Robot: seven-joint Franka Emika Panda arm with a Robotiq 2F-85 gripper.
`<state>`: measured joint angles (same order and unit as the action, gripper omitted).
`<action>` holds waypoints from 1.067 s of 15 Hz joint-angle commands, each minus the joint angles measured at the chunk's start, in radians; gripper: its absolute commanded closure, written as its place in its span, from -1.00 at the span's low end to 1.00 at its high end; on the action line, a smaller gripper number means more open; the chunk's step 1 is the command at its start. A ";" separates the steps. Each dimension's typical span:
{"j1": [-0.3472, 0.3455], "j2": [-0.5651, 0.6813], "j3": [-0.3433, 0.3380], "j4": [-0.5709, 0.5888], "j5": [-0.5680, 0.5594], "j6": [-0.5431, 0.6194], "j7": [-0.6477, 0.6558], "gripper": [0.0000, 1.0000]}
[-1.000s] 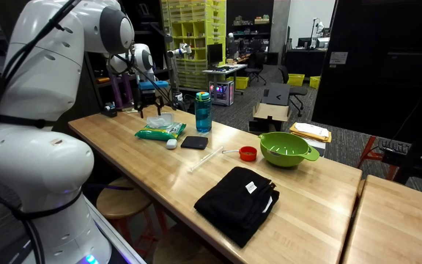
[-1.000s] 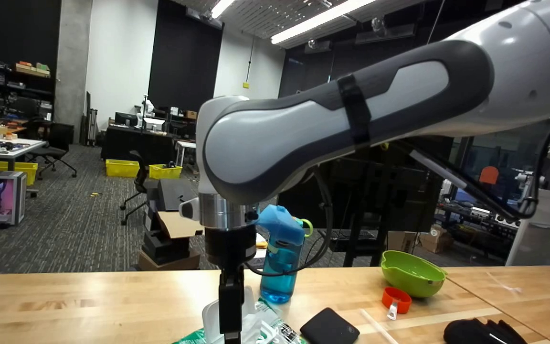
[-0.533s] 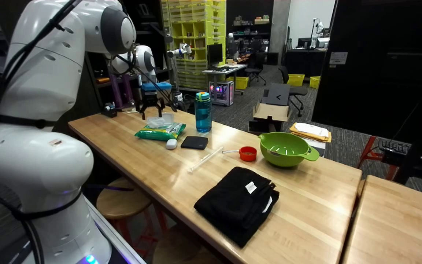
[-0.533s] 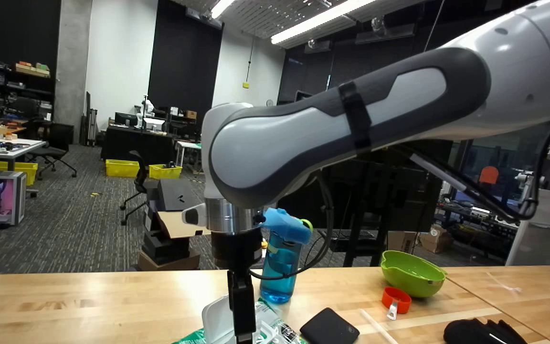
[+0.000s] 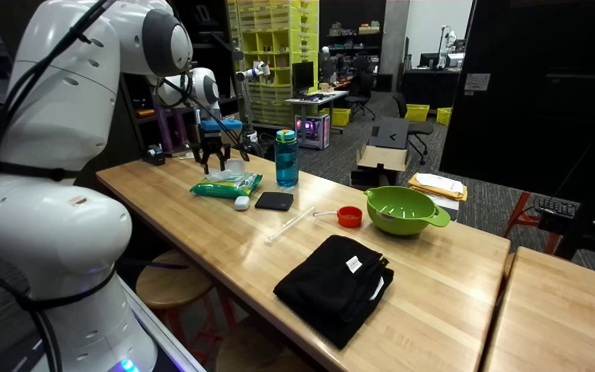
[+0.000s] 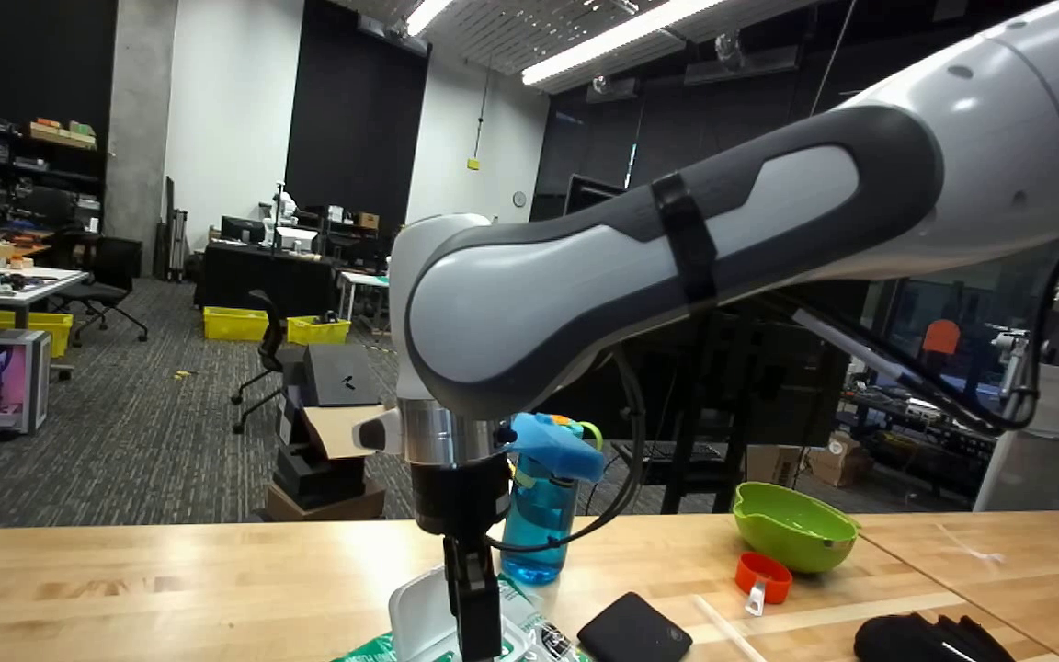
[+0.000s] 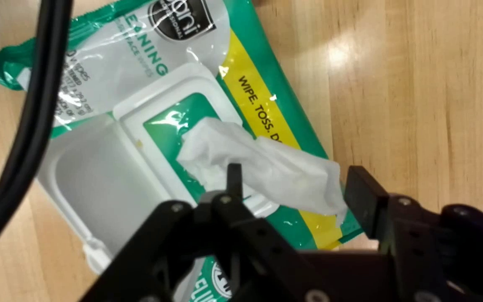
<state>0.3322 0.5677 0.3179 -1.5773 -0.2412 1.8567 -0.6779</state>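
My gripper (image 5: pixel 215 169) is partly open and points down over a green pack of cleaning wipes (image 5: pixel 217 190); it also shows in an exterior view (image 6: pixel 474 611) and the wrist view (image 7: pixel 294 176). The pack (image 7: pixel 262 105) lies on the table with its white lid (image 7: pixel 99 188) flipped open. A white crumpled wipe (image 7: pixel 275 172) sticks out of the opening and drapes across the pack toward the yellow stripe. In the wrist view the wipe spans the gap between my fingers, its loose end beside the right finger. I cannot tell whether a finger touches it.
A blue bottle (image 5: pixel 286 160) stands beside the pack. A white case (image 5: pixel 241 203), a black flat item (image 5: pixel 274 201), a clear tube (image 5: pixel 291 225), a red measuring cup (image 5: pixel 349 217), a green bowl (image 5: pixel 401 217) and folded black cloth (image 5: pixel 328 289) lie along the table.
My gripper has moved down toward the pack and slightly to the right in both exterior views. It is closing. The wipe appears to lie lower than before.
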 commanded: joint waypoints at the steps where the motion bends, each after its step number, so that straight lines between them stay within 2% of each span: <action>1: 0.000 -0.032 -0.001 -0.028 -0.003 -0.007 -0.016 0.33; 3: 0.000 -0.034 -0.001 -0.030 -0.005 -0.007 -0.014 0.65; 6: -0.001 -0.035 -0.001 -0.033 -0.003 -0.005 -0.013 1.00; 16: 0.003 -0.040 0.002 -0.021 0.001 -0.009 -0.007 1.00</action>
<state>0.3315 0.5662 0.3182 -1.5812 -0.2412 1.8571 -0.6793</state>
